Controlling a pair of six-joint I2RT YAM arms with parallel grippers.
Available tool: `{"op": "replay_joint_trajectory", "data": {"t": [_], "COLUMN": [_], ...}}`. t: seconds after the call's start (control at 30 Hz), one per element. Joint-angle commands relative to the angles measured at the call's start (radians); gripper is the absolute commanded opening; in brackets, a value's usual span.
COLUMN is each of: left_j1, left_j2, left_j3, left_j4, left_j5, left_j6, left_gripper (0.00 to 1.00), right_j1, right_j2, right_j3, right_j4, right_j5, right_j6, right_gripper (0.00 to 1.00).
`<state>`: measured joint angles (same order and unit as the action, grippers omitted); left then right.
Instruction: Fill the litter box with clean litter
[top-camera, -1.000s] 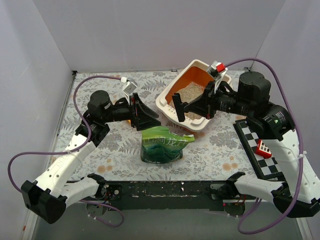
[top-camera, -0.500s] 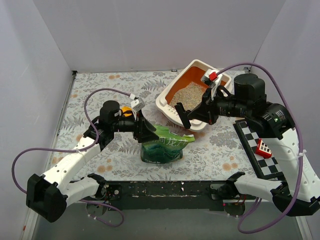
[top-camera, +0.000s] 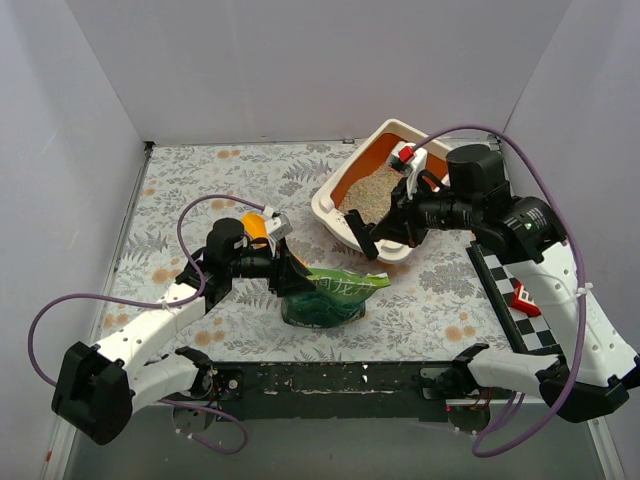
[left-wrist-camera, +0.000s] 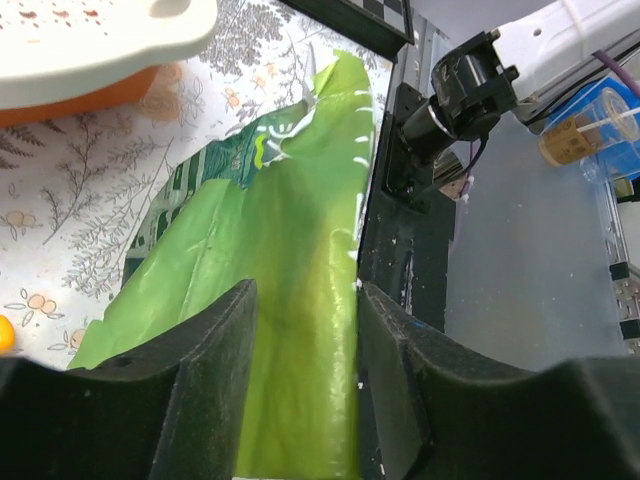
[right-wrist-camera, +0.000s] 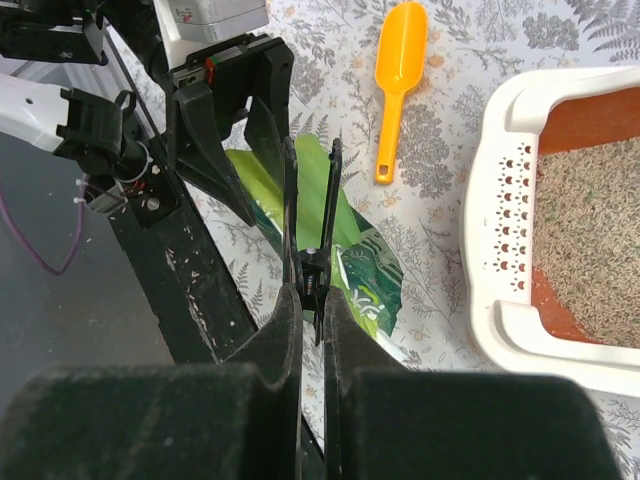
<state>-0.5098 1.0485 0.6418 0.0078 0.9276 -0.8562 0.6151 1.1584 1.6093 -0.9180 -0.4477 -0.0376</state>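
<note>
- From above: litter box holds litter. A green bag lies just in front of it, with the left gripper at the bag's edge.
- Left wrist: fingers sit half-closed astride the bag; whether they grip it is unclear.
- Right wrist: right gripper, narrow, pinches a black clip beside the box.

plain white walls around a floral tabletop

My left gripper has its jaws apart astride the glossy green bag, the litter box's cream rim far left.
</note>
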Motion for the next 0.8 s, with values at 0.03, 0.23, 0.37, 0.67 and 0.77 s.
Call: {"op": "replay_joint_trajectory", "data": {"t": [0.03,0.23,0.37,0.67,0.77], "left_j1": [-0.015,-0.015,-0.015,-0.015,-0.015], "left_j2": [-0.039,-0.036,-0.033,-0.028,-0.028], "left_j3": [-0.057,-0.083,-0.082,-0.074,-0.073], "left_j4": [0.044,0.05,0.044,0.034,0.032], "left_j5": [-0.036,-0.087,-0.104,-0.096,-0.093], "left_j6": [0.051,0.069,0.072,0.068,0.062], "left_gripper": [0.33,0.13,0.02,0.0,0.0], "right_j1": [0.0,0.009,0.023,0.072,0.077], "right_j2": [0.014,0.026,0.046,0.099,0.113], "right_j3": [-0.054,-0.117,-0.13,-0.163,-0.169], "right_j4": [0.019,0.054,0.07,0.088,0.093], "right_j5": [-0.022,-0.077,-0.131,-0.155,-0.155], "right_j6": [-0.051,-0.16,-0.24,-0.378,-0.398], "right_gripper": [0.01,0.01,0.01,0.01,0.01]}}
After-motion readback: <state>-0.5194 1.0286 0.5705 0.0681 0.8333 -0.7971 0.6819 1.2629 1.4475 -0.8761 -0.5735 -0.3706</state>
